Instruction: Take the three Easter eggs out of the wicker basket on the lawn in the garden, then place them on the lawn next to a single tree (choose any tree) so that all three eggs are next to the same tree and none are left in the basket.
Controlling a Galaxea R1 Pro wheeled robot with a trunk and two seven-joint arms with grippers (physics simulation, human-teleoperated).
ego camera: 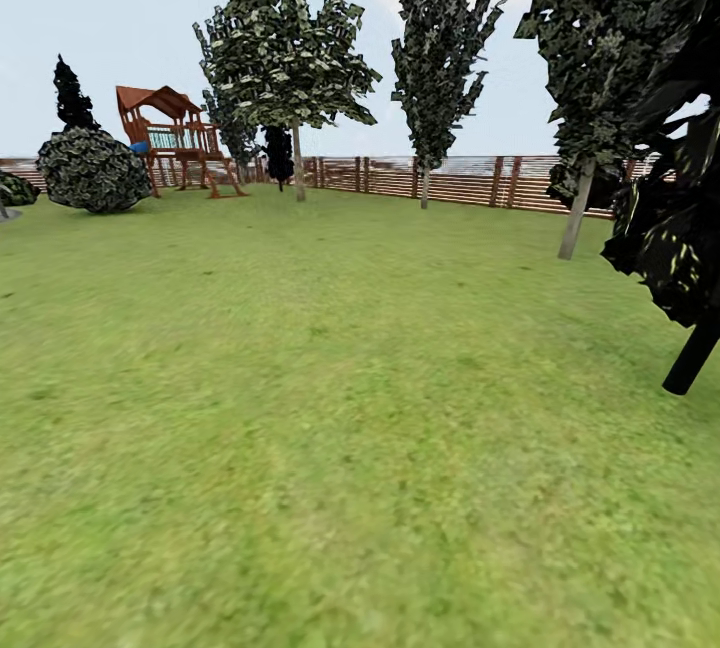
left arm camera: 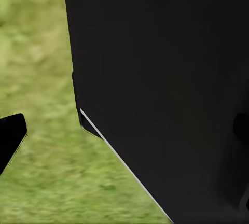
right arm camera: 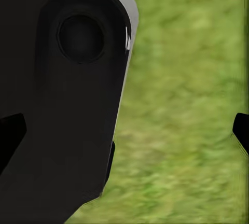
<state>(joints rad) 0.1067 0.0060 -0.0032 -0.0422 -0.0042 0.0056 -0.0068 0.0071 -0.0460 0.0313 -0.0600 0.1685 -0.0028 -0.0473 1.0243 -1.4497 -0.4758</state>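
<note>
The Easter eggs and the wicker basket are out of view. The lawn (ego camera: 330, 408) stretches wide and green ahead in the head view. A small tree (ego camera: 297, 163) with a slim upright grey trunk stands far off near the fence, and a second slim one (ego camera: 425, 186) is to its right. My left gripper (left arm camera: 125, 130) hangs over grass beside my black body, one fingertip (left arm camera: 10, 137) at the frame edge. My right gripper (right arm camera: 125, 130) is open, its fingertips (right arm camera: 241, 130) wide apart with nothing held.
A brown slat fence (ego camera: 470, 178) bounds the far side. A leaning-trunk tree (ego camera: 575, 218) and a near-black conifer (ego camera: 690, 358) stand at the right. A round bush (ego camera: 92, 170) and a wooden playset (ego camera: 175, 138) are at the far left.
</note>
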